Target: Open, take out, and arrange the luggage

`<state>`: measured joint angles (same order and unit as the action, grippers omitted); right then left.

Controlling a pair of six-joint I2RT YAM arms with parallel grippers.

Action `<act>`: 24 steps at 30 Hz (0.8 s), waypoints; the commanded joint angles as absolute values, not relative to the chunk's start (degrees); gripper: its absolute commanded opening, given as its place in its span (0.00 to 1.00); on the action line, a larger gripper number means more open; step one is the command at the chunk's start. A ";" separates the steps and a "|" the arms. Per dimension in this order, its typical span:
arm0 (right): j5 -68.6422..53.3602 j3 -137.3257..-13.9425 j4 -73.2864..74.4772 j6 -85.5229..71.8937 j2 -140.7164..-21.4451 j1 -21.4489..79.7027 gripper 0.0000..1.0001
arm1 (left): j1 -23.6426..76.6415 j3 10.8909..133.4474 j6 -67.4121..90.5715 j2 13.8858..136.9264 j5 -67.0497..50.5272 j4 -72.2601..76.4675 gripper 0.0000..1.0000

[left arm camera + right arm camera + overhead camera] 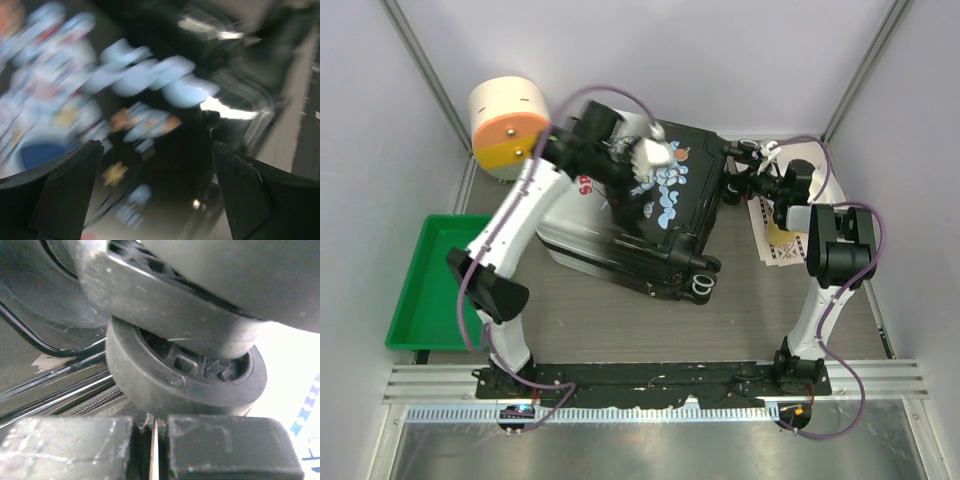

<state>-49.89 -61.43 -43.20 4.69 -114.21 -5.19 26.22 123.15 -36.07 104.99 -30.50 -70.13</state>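
Closest thing to the lens on the right wrist cam is the right pincer [152, 440]. Its two fingers are pressed together, and I can't tell if anything thin is pinched between them. Right above it sits a chunky black plastic wheel [185, 375] of the small hard-shell white-to-black suitcase with the astronaut print [675, 225]. My guess is it's parked at that corner to brace the case or work the zip.

The suitcase lies flat, print side up, mid-counter, and looks shut, so we're at the opening step. The left pincer [157, 192] hovers over the print, spread wide with nothing in it, probably lining up a grab on the lid. That view is badly smeared.

The green plastic tray [420, 285] sits well apart on the left, probably for whatever comes out.
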 commanded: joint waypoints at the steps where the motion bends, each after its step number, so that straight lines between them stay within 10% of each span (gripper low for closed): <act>1: -50.36 -61.17 -42.99 6.85 -106.18 -4.22 0.01 | 42.25 120.15 -46.23 103.79 -27.07 -81.39 0.98; 24: -49.13 -59.15 -36.39 12.74 -103.01 -3.52 0.01 | 62.67 121.12 -39.11 116.45 -14.33 -65.57 0.99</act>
<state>-45.58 -58.96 -33.10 12.08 -107.92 -3.92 62.89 120.77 -41.06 115.35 -16.91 -70.39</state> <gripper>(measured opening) 0.040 0.994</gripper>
